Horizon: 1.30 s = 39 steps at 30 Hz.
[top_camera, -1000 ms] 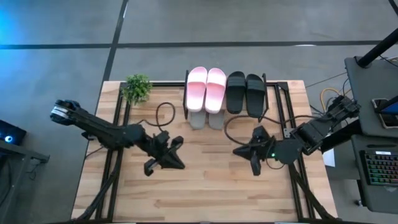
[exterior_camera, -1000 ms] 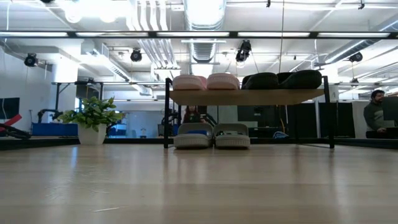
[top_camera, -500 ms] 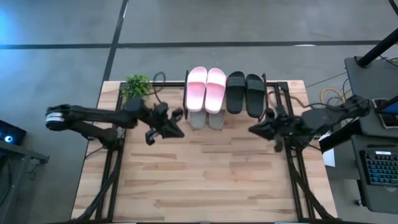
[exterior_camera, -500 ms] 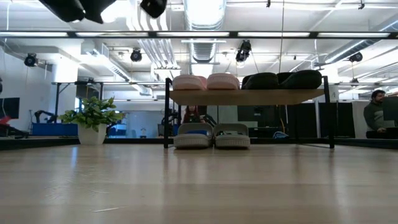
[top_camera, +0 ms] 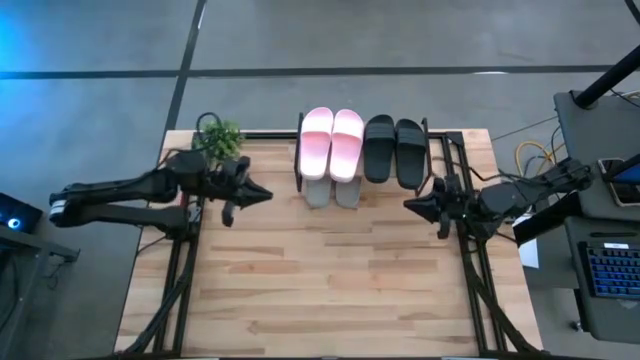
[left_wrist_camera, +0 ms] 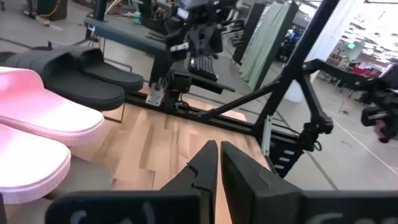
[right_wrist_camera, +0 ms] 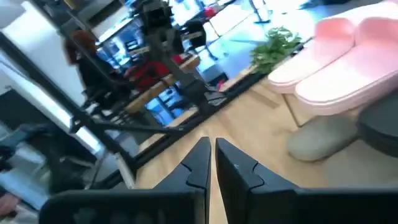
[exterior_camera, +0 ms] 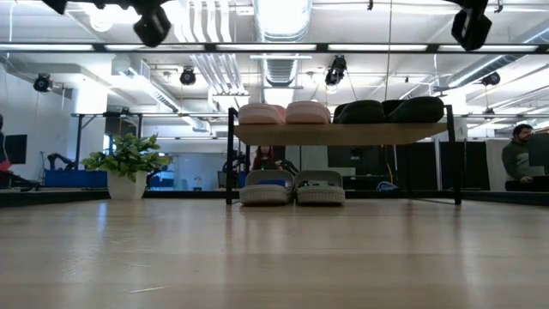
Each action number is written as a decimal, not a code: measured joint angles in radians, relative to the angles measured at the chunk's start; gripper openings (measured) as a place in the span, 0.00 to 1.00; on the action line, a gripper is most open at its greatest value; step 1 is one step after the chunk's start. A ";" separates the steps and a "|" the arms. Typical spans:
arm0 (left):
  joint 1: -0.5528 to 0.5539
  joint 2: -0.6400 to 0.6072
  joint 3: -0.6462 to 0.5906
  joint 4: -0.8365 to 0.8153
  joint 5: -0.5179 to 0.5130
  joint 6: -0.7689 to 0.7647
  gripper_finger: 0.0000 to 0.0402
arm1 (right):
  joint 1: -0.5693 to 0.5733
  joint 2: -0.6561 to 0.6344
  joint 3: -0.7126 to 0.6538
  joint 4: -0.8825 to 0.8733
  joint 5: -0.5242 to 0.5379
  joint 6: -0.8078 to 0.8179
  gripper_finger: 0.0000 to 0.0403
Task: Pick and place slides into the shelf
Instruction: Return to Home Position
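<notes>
– Wooden table (top_camera: 330, 300) with grey floor all around it, seen from above. What sits at its left?
– A potted plant (top_camera: 222, 138) at the far left corner. The left tool (top_camera: 258, 192) is just beside it, raised over the table and pointing toward the shelf (top_camera: 428, 150).
– Can you read its fingers from above?
– No, they are too small there. The left wrist view shows them (left_wrist_camera: 205, 163) pressed together but for a thin slit, clenched on nothing.
– And the slides?
– On the shelf top the pink pair (top_camera: 332, 140) lies at the left and the black pair (top_camera: 394, 150) at the right, side by side. From above, only the ends of the grey-green pair (top_camera: 332, 193) poke out beneath the pink ones.
– Does the low view help?
– Yes. It shows the grey-green pair (exterior_camera: 293, 187) standing on the table under the plank (exterior_camera: 343, 133), directly below the pink pair.
– The right side?
– The right tool (top_camera: 412, 205) hangs near the table's right edge, close to the shelf's right end and pointing at it. Its wrist view shows the fingers (right_wrist_camera: 198, 163) drawn together, gripping nothing. The low view shows a person (exterior_camera: 517, 159), far right in the room beyond.
</notes>
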 joint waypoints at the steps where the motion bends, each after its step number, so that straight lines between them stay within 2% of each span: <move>1: 0.000 -0.020 -0.001 -0.013 0.000 0.000 0.01 | 0.000 -0.007 -0.006 0.006 -0.014 -0.001 0.04; 6: 0.001 -0.115 -0.057 -0.051 -0.090 -0.001 0.01 | -0.007 -0.046 -0.042 0.132 -0.238 -0.290 0.04; 12: 0.000 -0.235 -0.193 -0.030 -0.108 -0.010 0.01 | -0.021 -0.178 -0.137 0.176 -0.376 -0.315 0.04; 18: 0.000 -0.367 -0.358 0.093 -0.116 -0.023 0.01 | -0.021 -0.266 -0.308 0.369 -0.394 -0.374 0.04; 23: 0.000 -0.479 -0.500 0.200 -0.115 -0.035 0.01 | -0.021 -0.291 -0.449 0.555 -0.394 -0.374 0.04; 27: -0.001 -0.560 -0.576 0.248 -0.116 -0.056 0.01 | -0.021 -0.294 -0.506 0.637 -0.394 -0.368 0.04; 34: 0.001 -0.677 -0.625 0.213 -0.139 -0.055 0.01 | -0.021 -0.304 -0.554 0.639 -0.395 -0.377 0.04; 39: 0.001 -0.695 -0.629 0.056 -0.294 -0.100 0.01 | -0.023 -0.321 -0.559 0.616 -0.407 -0.383 0.04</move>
